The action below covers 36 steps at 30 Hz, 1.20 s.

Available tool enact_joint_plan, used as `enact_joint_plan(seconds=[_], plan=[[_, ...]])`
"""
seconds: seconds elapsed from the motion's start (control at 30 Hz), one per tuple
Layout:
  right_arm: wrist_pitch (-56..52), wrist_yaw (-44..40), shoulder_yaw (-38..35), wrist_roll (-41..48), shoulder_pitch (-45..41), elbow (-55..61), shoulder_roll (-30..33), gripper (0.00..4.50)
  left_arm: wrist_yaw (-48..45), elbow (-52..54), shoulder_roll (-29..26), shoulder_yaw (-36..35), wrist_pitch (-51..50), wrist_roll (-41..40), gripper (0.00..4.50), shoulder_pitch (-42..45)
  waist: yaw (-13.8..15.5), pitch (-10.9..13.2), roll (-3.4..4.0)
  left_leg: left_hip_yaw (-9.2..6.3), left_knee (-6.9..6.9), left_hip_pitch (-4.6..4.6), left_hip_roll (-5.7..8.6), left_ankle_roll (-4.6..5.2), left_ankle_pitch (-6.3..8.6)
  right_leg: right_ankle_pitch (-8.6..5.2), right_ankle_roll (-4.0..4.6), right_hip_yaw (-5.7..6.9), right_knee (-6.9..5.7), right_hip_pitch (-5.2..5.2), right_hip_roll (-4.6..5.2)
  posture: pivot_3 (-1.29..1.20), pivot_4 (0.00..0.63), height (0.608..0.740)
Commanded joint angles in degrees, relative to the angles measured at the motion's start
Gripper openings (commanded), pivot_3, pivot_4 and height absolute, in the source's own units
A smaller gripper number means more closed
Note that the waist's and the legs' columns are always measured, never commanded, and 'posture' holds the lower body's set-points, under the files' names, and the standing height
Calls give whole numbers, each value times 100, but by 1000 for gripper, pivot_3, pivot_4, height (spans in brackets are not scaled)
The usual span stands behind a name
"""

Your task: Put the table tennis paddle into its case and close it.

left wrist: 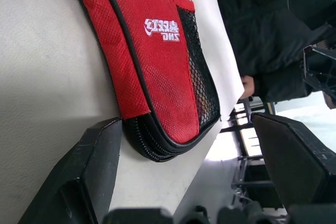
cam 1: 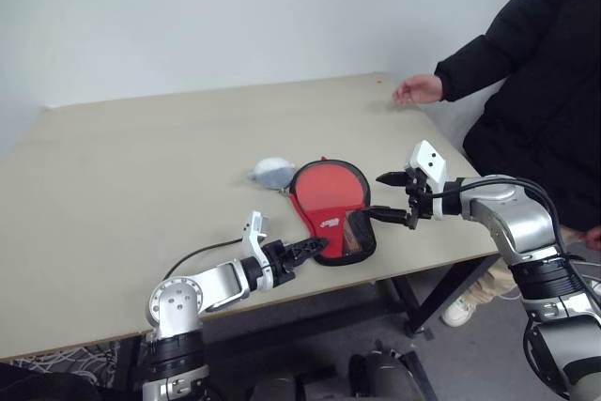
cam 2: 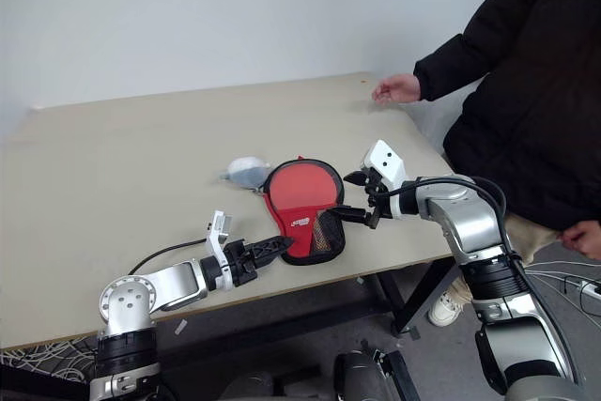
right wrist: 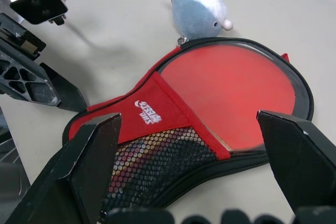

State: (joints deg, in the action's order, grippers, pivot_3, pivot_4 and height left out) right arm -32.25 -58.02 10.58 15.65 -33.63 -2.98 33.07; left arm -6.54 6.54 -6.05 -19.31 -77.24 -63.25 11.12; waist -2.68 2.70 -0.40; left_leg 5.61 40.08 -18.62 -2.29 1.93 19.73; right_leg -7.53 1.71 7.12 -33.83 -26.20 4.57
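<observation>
The case lies flat on the table, red side up, near the front edge and toward the right-hand front corner, its narrow handle end pointing at the front edge. The table tennis paddle sits inside the case, its round red face visible under the clear window of the wide end; the handle is covered by the red panel with the white logo and the black mesh pocket. The zip edge along the narrow end shows as black teeth in the left wrist view; whether it is fully closed cannot be told. The left gripper is at the front edge just beside the narrow end of the case, fingers apart, one finger close against the black trim; contact cannot be confirmed. The right gripper hangs over the right side of the case, fingers wide apart, holding nothing. A small grey-white plush toy rests on the table touching the wide end of the case, on its far left side. A person's hand in a black sleeve rests at the far right corner of the table
</observation>
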Motion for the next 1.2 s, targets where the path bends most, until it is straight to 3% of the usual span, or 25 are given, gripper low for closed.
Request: enact_joint_plan(seconds=[0.03,1.2], plan=[[-18,-37,-54,60,-107,249,5,4500,166,-28,31,-103,-44,-155,4148,119,0,0,0,0,0,0,0,0,0,0,0,-1,0,0,-1,0,0,740],[-223,31,13,83,-27,510,-138,4500,690,-772,559,-166,-17,-469,4148,495,68,1,-3,-135,10,2,87,46,5,-4,-5,-2,8,74,25,0,0,740]])
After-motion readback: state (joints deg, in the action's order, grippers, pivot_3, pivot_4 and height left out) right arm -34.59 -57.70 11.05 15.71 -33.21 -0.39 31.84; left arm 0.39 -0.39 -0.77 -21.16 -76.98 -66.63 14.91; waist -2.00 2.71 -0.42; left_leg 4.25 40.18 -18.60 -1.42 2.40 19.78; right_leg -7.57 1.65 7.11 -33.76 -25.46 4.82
